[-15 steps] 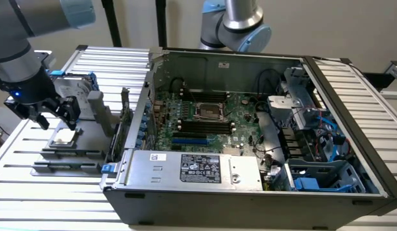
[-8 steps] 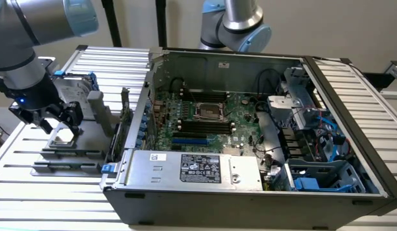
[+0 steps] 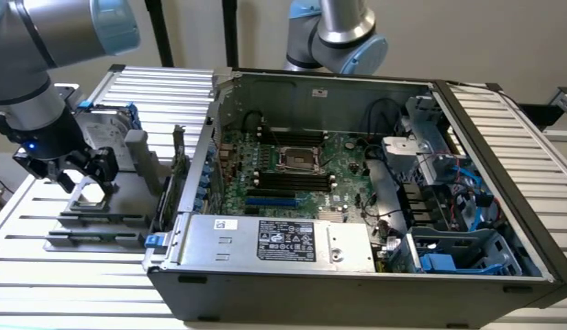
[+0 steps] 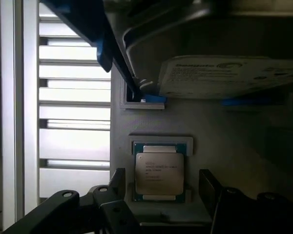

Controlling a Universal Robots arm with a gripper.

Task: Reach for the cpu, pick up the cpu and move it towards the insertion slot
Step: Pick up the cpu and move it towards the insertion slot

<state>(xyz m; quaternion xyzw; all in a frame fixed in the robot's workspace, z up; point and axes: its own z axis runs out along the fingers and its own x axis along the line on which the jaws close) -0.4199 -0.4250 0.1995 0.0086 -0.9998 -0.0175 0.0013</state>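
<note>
While the gripper (image 3: 82, 180) hangs over the grey holder (image 4: 229, 146) on the slatted table (image 4: 73, 97), its fingers (image 4: 118, 181) stand spread wide and have hold of nothing. Between the two fingertips lies the cpu (image 4: 159, 173), flat in its shallow square recess with the silvery top and printed lettering facing up. A strip of holder shows on each side, so neither fingertip touches the chip. Whether the tips have come down to the chip's level I cannot tell.

Just beyond the fingers, past the chip, an upright hard drive (image 4: 224, 73) with blue clips stands on the same holder, its pale label turned toward the fingers.

Well apart from the fingers, toward the exterior view's right, sits the open computer case (image 3: 357, 289). On the green board inside it is the insertion slot (image 3: 297, 159), a shiny metal frame with a dark centre, flanked by long black memory slots (image 3: 293, 182). Nearer the case's front wall lies a grey power supply (image 3: 283, 240). A second arm (image 3: 338, 38) rises behind the case.
</note>
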